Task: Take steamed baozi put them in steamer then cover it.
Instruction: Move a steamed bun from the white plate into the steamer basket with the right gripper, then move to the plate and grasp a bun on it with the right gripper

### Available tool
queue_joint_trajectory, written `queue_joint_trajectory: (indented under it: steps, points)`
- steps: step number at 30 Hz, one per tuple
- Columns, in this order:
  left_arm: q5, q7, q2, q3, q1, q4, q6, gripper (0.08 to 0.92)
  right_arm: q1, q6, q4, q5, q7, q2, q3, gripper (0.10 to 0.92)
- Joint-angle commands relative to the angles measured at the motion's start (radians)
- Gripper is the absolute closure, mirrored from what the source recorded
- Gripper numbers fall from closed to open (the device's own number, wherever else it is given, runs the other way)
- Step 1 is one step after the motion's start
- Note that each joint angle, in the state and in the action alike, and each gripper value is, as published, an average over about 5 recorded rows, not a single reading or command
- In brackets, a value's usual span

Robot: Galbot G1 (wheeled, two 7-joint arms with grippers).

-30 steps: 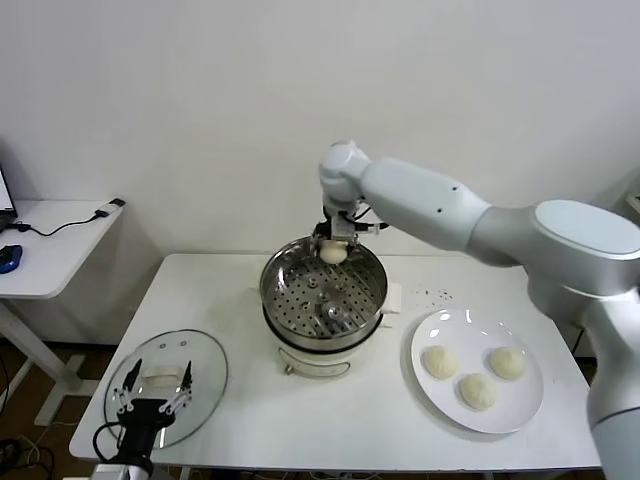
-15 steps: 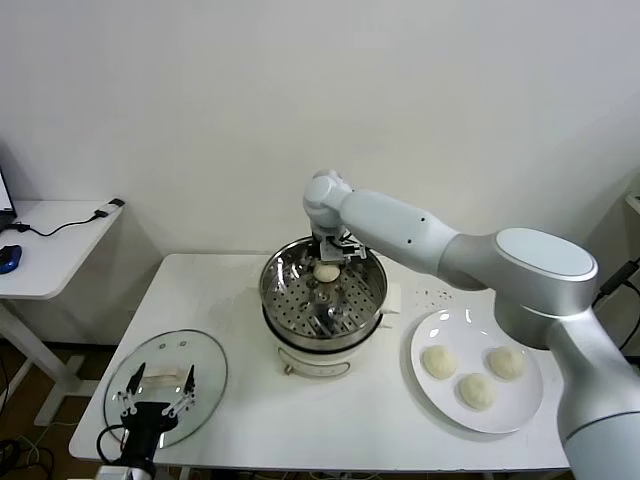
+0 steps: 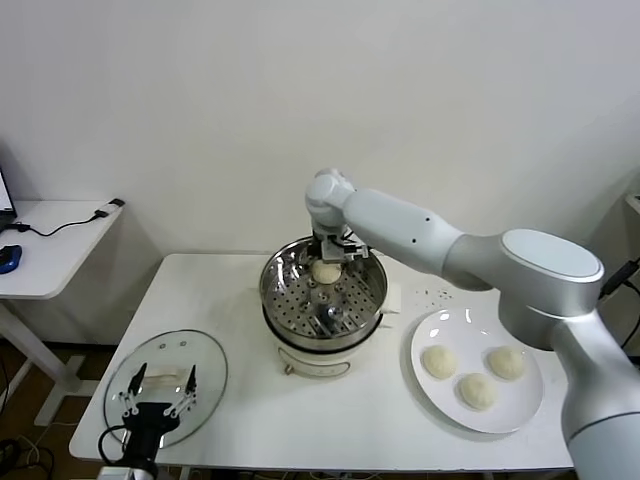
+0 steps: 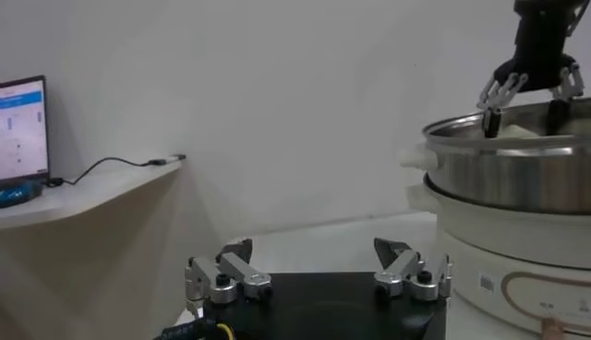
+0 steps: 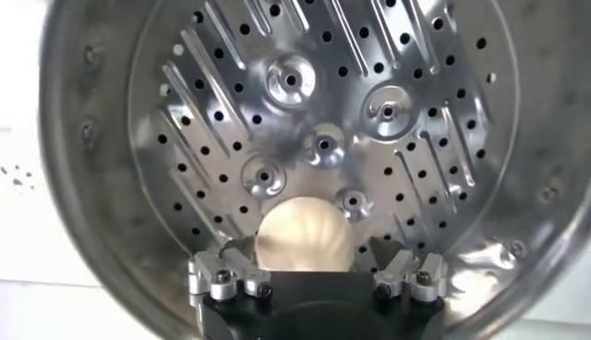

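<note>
The right gripper [image 3: 327, 262] hangs inside the steamer [image 3: 323, 296], jaws spread wide, with one baozi [image 5: 303, 238] lying loose between them on the perforated bottom. Three more buns [image 3: 476, 375] sit on a white plate [image 3: 523, 410] on the worktop [image 3: 250, 400]. The left gripper [image 3: 153, 396] waits over the glass cover [image 3: 200, 352], jaws open. No lettering is readable anywhere, not even on the pot's panel [image 4: 545, 291].

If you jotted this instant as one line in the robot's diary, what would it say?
right gripper: open over bun in steamer | left gripper: open, parked above glass lid | plate: three buns | lid off
</note>
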Motion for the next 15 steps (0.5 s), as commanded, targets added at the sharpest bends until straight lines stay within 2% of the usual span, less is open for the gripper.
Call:
queue_joint_trajectory:
  steps: [1, 3, 5, 8, 12, 15]
  points:
    - [0.001, -0.002, -0.002, 0.0, 0.004, -0.008, 0.003, 0.177, 0.12, -0.065, 0.08, 0.249, -0.046, -0.092, -0.041, 0.203]
    - [0.002, -0.005, -0.002, 0.0, 0.008, -0.015, 0.008, 0.177, 0.197, -0.171, 0.134, 0.437, -0.071, -0.154, -0.111, 0.203]
    - [0.003, -0.008, -0.003, 0.0, 0.012, -0.023, 0.013, 0.177, 0.301, -0.34, 0.23, 0.663, -0.069, -0.244, -0.221, 0.203]
    - [0.004, -0.011, -0.003, 0.002, 0.015, -0.032, 0.017, 0.177, 0.422, -0.591, 0.369, 0.899, 0.008, -0.378, -0.36, 0.203]
    - [0.004, -0.011, -0.005, 0.01, 0.024, -0.042, 0.017, 0.177, 0.455, -0.882, 0.455, 1.035, 0.069, -0.514, -0.396, 0.203]
    - [0.004, -0.012, -0.006, 0.015, 0.031, -0.048, 0.017, 0.177, 0.441, -0.96, 0.455, 1.087, 0.084, -0.596, -0.409, 0.203]
